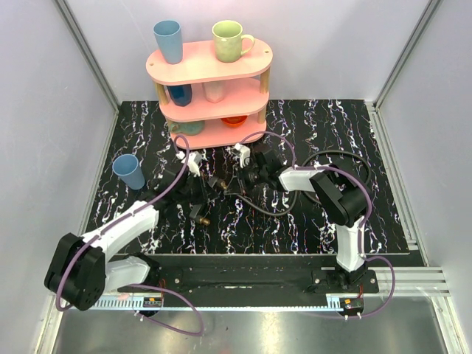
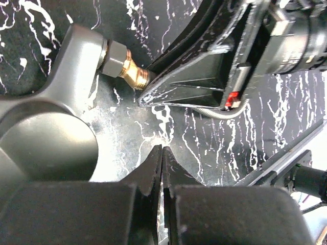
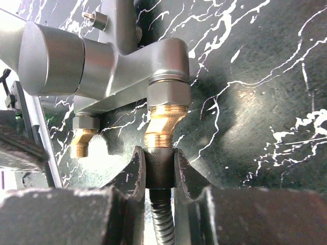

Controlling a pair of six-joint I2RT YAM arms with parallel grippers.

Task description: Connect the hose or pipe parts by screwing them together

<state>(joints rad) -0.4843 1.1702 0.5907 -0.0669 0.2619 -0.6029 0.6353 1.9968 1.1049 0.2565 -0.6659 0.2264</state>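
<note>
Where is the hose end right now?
Right wrist view, lower centre: the hose end is clamped in the right gripper, its tip against the nearer brass connector of the grey fitting.

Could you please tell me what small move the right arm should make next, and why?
Probably rotate the right gripper to start turning the hose end onto the brass fitting. It is clamped on the hose end, which butts against that fitting on the grey body, seemingly aligned. The left gripper is shut on nothing, so turn gently.
</note>
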